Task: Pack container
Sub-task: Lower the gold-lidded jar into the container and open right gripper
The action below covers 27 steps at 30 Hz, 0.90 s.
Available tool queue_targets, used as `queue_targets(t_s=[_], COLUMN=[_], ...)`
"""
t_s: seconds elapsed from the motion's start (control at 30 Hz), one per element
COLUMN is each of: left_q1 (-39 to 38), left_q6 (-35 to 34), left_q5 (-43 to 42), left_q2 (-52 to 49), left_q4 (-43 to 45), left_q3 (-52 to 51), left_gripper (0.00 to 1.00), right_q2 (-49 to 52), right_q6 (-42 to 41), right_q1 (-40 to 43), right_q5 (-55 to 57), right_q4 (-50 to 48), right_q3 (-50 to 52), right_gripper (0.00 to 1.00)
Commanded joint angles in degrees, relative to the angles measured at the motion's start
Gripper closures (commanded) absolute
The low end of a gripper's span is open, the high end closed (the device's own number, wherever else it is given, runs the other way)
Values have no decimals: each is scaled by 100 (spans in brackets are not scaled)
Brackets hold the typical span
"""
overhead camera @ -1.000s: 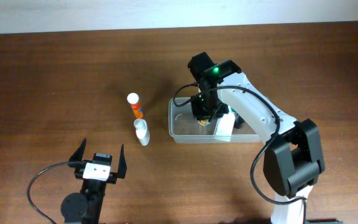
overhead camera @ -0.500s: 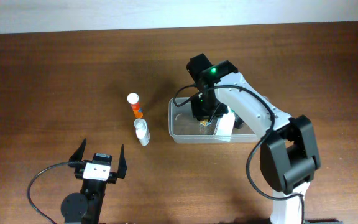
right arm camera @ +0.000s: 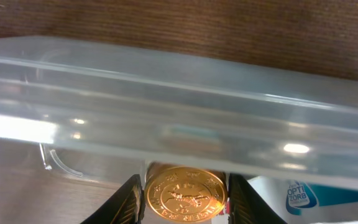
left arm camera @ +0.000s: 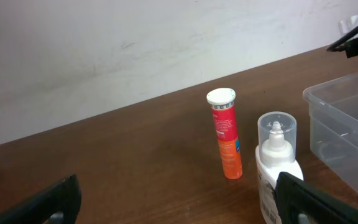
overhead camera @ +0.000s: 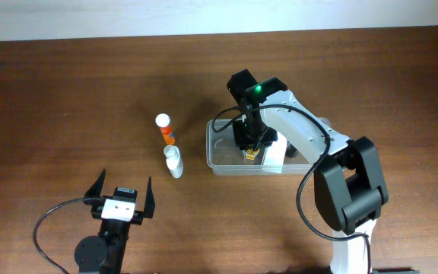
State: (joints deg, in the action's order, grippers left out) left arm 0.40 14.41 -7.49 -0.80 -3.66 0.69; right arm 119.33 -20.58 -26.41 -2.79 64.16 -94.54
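The container [overhead camera: 223, 164] is a clear rectangular tub right of the table's middle; its rim [right arm camera: 166, 93] crosses the right wrist view. My right gripper [overhead camera: 251, 146] reaches down inside it. Its fingers sit against both sides of a small jar with a gold embossed lid [right arm camera: 185, 194], low in the tub, and the gold lid [overhead camera: 251, 155] shows just under the gripper from overhead. My left gripper [overhead camera: 122, 192] rests near the front left, wide open [left arm camera: 179, 199] and holding nothing.
An orange tube with a white cap [overhead camera: 166, 131] [left arm camera: 226, 137] stands left of the tub. A white dropper bottle with a clear cap [overhead camera: 173, 162] [left arm camera: 277, 162] stands just in front of it. A white and blue box [overhead camera: 274, 154] [right arm camera: 303, 196] lies inside the tub.
My right gripper has shifted slightly left and lower inside the tub with the gold-lidded jar. The left arm has stayed still.
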Motion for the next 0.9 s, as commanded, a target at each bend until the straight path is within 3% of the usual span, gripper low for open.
queue_targets(t_s=[0.0,0.87], left_q1=[13,13], left_q6=[66,66], left_q5=[-59,-59], left_q2=[39,39], left_q4=[-22,-22], left_q3=[-17,-17], left_gripper=[1,1], right_q2=[9,7], right_q6=[-2,20], right_q1=[-52,-48], right_q5=[94,997], right_q4=[-39,334], right_q3=[48,24], right_gripper=[63,62])
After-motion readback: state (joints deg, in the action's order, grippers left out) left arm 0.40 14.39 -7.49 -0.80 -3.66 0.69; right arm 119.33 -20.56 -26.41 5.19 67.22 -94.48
